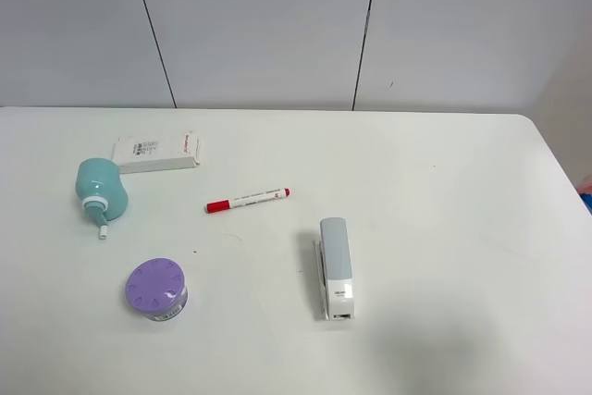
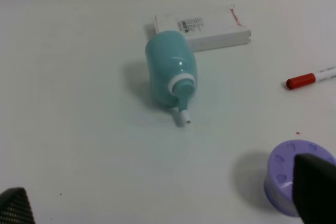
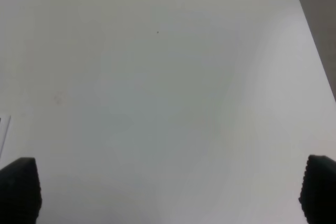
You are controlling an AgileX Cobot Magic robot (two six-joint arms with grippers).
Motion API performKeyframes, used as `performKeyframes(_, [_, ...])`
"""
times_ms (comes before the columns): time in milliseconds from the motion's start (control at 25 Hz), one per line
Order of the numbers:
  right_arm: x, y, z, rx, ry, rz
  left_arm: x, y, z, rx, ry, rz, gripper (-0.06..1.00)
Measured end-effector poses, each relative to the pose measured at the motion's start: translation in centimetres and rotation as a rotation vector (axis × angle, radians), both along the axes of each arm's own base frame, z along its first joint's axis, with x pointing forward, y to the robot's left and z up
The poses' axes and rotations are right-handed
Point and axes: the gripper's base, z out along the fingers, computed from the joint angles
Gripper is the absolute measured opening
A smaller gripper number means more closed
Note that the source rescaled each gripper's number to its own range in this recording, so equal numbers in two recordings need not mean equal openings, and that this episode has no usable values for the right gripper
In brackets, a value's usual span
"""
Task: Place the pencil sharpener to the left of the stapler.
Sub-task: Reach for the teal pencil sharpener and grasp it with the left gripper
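Left gripper (image 2: 165, 203): jaws apart, empty, disc (image 2: 291, 179) close by one finger. Right gripper (image 3: 170, 190): jaws apart, empty. Sharpener (image 2: 170, 69) lies on its side just beside the box (image 2: 210, 27), well left of the stapler (image 1: 336, 265). Hazard: the rounded body may roll or slip when pinched, nudging the box

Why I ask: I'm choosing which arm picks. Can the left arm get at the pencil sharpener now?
Probably yes: the pencil sharpener lies in the open before the open left end effector; the white box sits just beyond it.
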Motion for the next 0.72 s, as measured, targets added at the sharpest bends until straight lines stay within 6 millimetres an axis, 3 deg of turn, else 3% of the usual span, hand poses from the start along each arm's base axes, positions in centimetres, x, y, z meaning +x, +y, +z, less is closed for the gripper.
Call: performKeyframes(720, [0.0,0.0,0.0,0.0,0.0,0.0,0.0,0.0,0.0,0.0,0.0,0.0,1.0])
